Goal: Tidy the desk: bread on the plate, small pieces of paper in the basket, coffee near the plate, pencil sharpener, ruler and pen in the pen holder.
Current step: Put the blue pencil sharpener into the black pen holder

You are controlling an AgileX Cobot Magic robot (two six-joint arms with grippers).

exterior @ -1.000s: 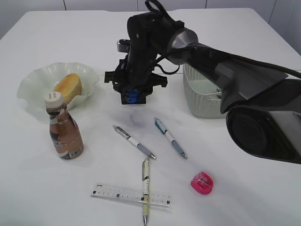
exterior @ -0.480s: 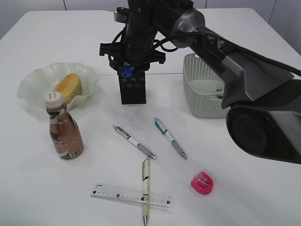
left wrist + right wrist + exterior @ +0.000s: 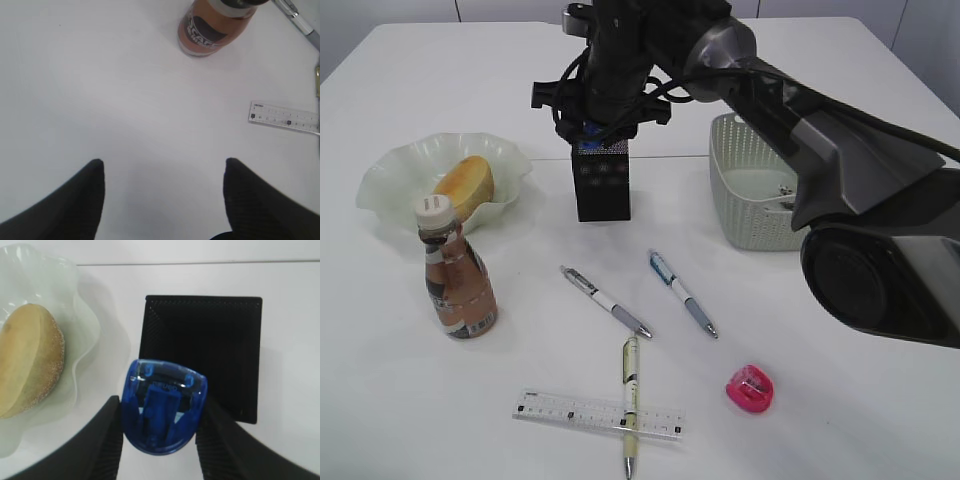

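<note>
My right gripper [image 3: 161,426] is shut on a blue pencil sharpener [image 3: 164,410] and holds it over the front edge of the black pen holder [image 3: 210,347]. In the exterior view the gripper [image 3: 598,132] hangs just above the pen holder [image 3: 602,185]. The bread [image 3: 466,186] lies on the wavy white plate [image 3: 390,170]. The coffee bottle [image 3: 457,275] stands in front of the plate. Three pens [image 3: 606,300] [image 3: 682,293] [image 3: 630,405], a ruler [image 3: 595,414] and a pink pencil sharpener [image 3: 751,388] lie on the table. My left gripper [image 3: 162,172] is open and empty over bare table.
A white basket [image 3: 752,195] stands right of the pen holder with small pieces inside. The left wrist view also shows the coffee bottle [image 3: 212,27] and the ruler [image 3: 282,117]. The table's far edge runs behind the pen holder.
My right gripper has risen with the blue sharpener from in front of the pen holder and now sits above its opening. The pen holder is uncovered. Nothing else moved.
</note>
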